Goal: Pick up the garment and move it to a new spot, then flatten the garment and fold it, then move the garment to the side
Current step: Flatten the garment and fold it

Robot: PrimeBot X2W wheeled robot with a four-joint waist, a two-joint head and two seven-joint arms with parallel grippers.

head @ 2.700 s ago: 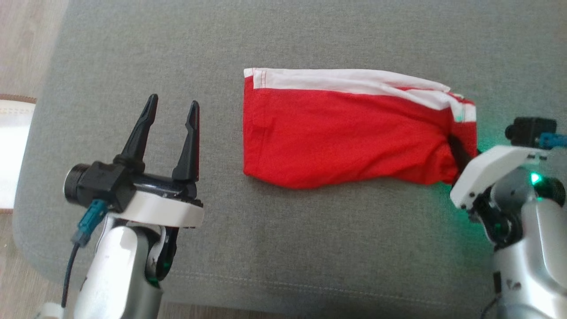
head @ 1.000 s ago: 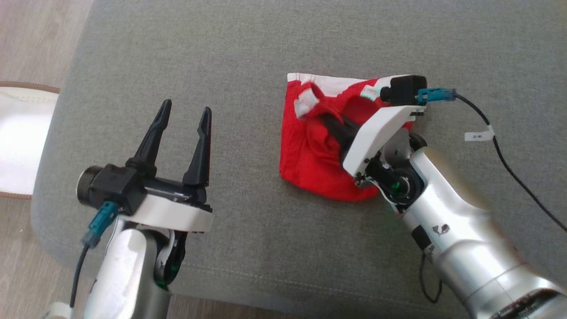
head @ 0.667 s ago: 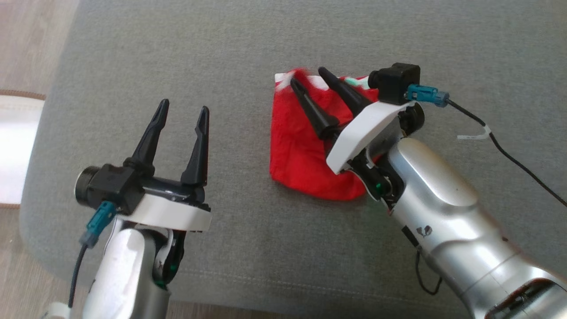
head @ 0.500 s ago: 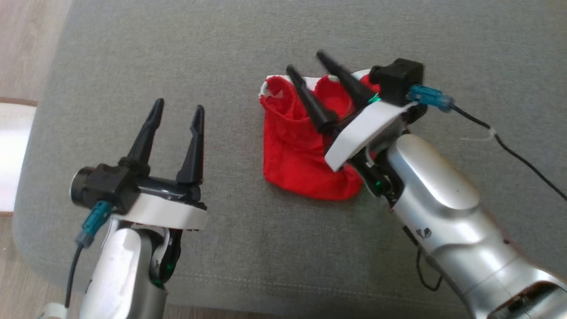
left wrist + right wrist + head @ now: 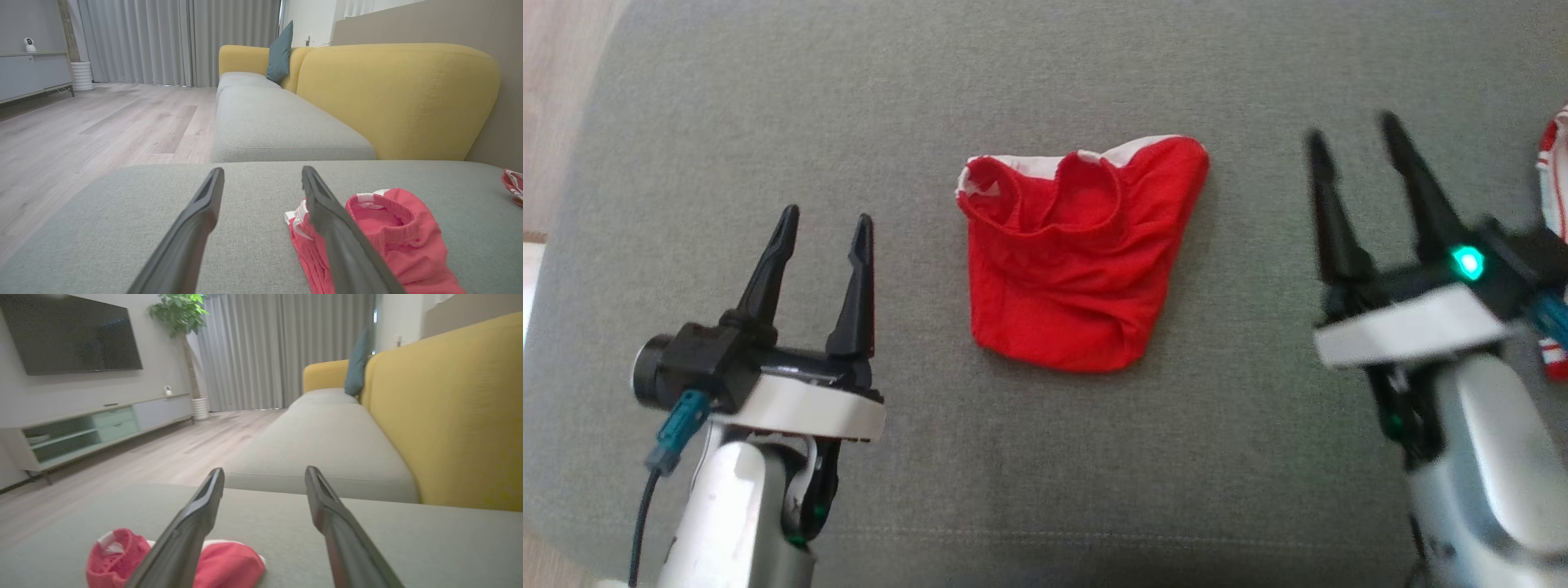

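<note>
Garment (image 5: 1070, 269) folded btwn L gripper (image 5: 826, 217) & R gripper (image 5: 1351, 129), both spread.

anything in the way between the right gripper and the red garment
Nothing visible. Bare grey cushion lies between the open right gripper and the red garment. Another red-and-white cloth lies on the gripper's other side, out of the path.

Grey sofa seat (image 5: 1045, 73); yellow backrest (image 5: 392, 98) behind it; teal cushion (image 5: 280, 53) against that; grey curtains (image 5: 282, 351); television (image 5: 73, 335) beside a plant (image 5: 179, 310).
</note>
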